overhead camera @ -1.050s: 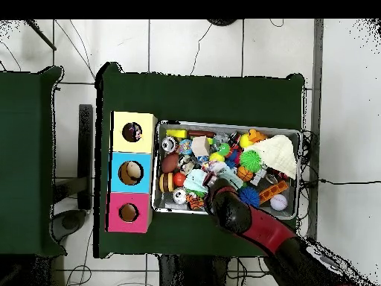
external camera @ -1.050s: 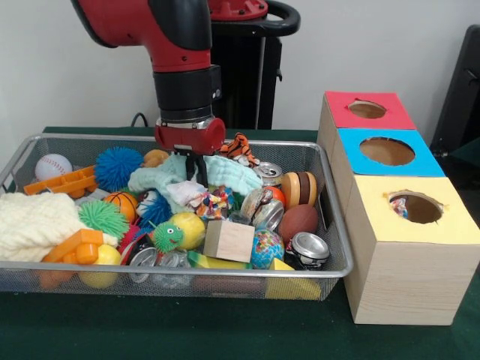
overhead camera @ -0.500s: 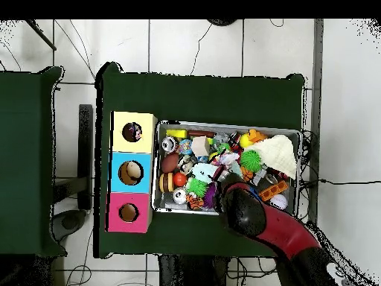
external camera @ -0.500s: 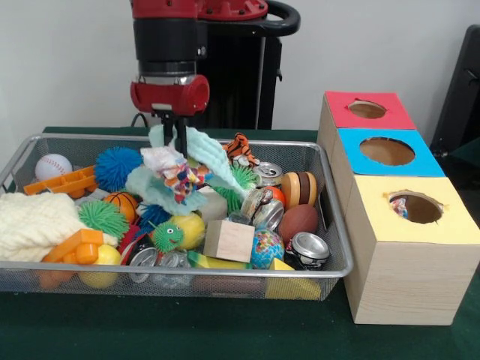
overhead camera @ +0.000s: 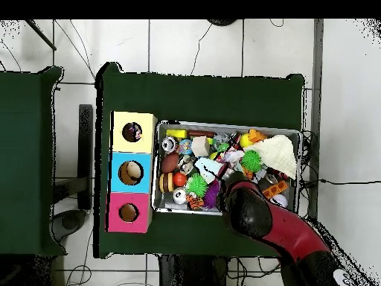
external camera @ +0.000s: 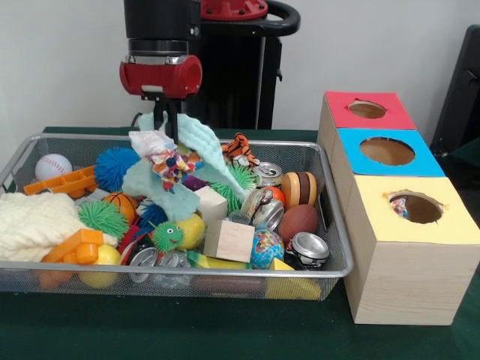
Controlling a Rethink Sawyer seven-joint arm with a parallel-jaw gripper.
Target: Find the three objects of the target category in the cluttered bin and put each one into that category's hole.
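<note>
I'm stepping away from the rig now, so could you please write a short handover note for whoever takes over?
Gripper: shut on the light green cloth, lifted above the wire bin; a patterned cloth hangs with it.
Boxes: red hole, blue hole, yellow hole beside the bin; something colourful shows inside the yellow one.
Done: cloth partly lifted from the clutter.
Left: release it back into the bin, then search on.

Bright even light, soft shadows, slight blur
</note>
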